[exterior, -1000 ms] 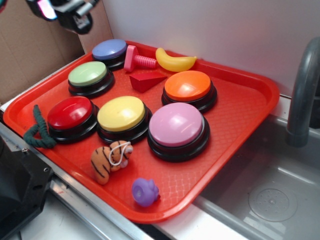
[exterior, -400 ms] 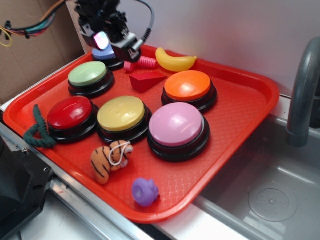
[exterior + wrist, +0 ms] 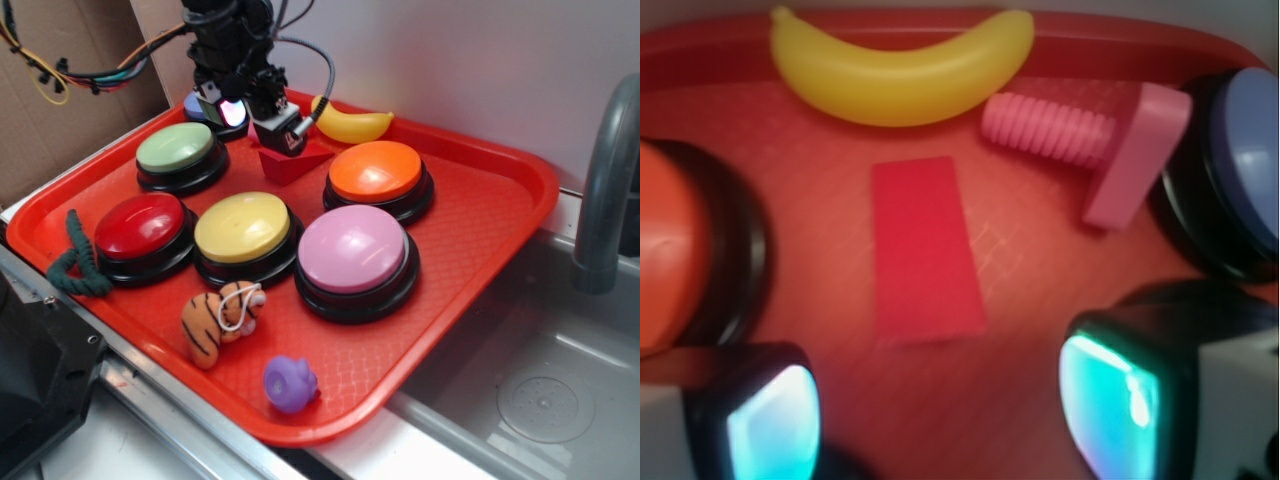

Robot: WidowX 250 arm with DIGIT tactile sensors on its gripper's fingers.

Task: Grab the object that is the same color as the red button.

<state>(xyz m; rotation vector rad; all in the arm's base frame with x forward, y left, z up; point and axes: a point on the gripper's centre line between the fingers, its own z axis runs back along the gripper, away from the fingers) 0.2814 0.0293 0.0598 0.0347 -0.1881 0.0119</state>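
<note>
The small dark-red wedge block (image 3: 293,163) lies on the red tray (image 3: 480,210) between the green and orange buttons. In the wrist view the wedge block (image 3: 924,245) shows as a red rectangle just ahead of the jaws. The large red dome button (image 3: 140,227) sits on its black base at the tray's left front. My gripper (image 3: 262,125) hangs open just above the wedge, at its back edge; in the wrist view my gripper (image 3: 940,415) is open and empty, with one glowing pad on each side.
On the tray are green (image 3: 177,149), blue (image 3: 203,106), yellow (image 3: 242,227), orange (image 3: 376,171) and purple (image 3: 352,248) buttons, a yellow banana (image 3: 352,123), a pink screw (image 3: 1080,140), a tiger toy (image 3: 220,318), a purple toy (image 3: 290,383) and a green rope (image 3: 78,258). A sink with a faucet (image 3: 605,170) lies at the right.
My gripper has come in from the upper left, moving right and down across the blue button and pink screw, and now hangs over the wedge. The objects have not moved.
</note>
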